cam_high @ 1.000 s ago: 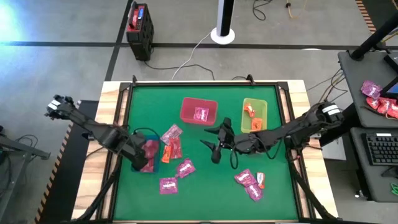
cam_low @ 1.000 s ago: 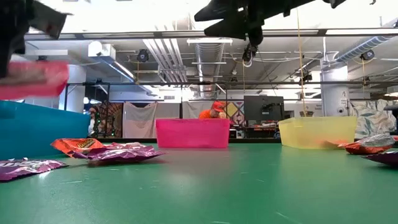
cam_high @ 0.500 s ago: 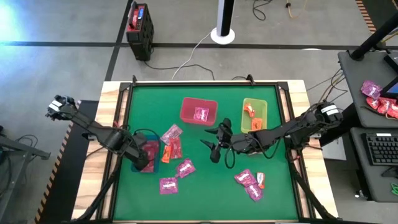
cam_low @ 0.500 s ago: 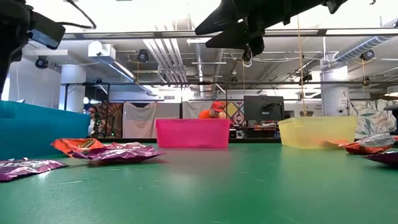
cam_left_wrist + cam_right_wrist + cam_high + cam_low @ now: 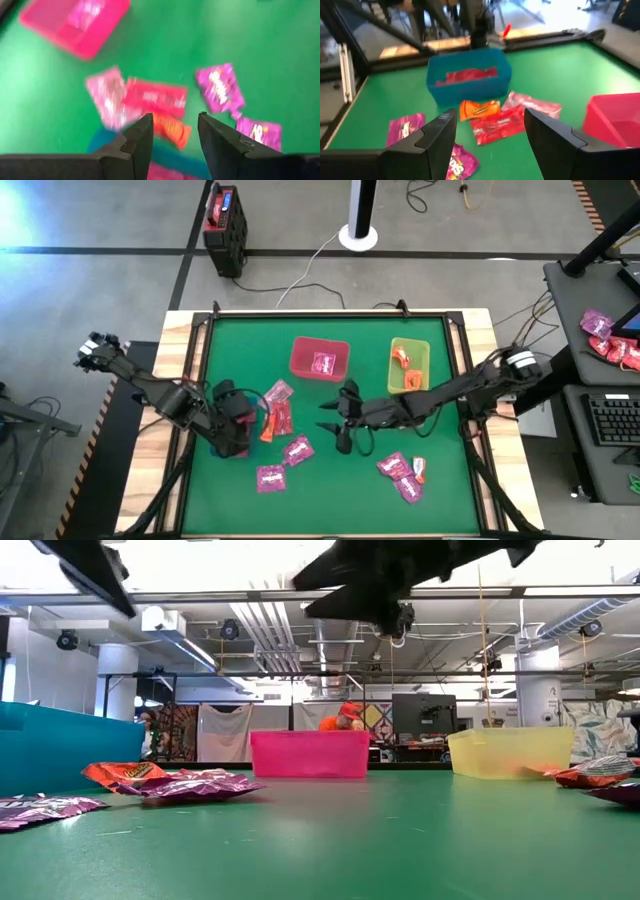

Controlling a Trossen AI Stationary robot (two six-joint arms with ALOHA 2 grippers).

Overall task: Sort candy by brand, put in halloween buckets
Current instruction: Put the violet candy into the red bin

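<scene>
My left gripper (image 5: pixel 174 134) hangs open over the blue bucket (image 5: pixel 469 89) at the table's left, with nothing between its fingers; in the high view my left gripper (image 5: pixel 238 427) hides most of that bucket. A red packet (image 5: pixel 470 75) lies inside the bucket. My right gripper (image 5: pixel 340 422) hovers open above the table's middle. The pink bucket (image 5: pixel 320 358) holds one magenta packet, and the green bucket (image 5: pixel 408 365) holds orange candy. Loose candy lies flat by the blue bucket: a pink packet (image 5: pixel 276 394), a red one (image 5: pixel 280 418), an orange one (image 5: pixel 266 430).
More magenta packets (image 5: pixel 298 450) (image 5: pixel 271 477) lie near the front left, and others (image 5: pixel 395 467) with a small orange one (image 5: pixel 418 470) near the front right. A black-and-red box (image 5: pixel 224 220) stands on the floor beyond the table. Bare green mat lies between the two groups.
My left gripper has opened over the blue bucket and let go of the pink-red packet it held, which has dropped out of sight into the bucket. My right gripper has drifted a little toward the table's left, still open.
</scene>
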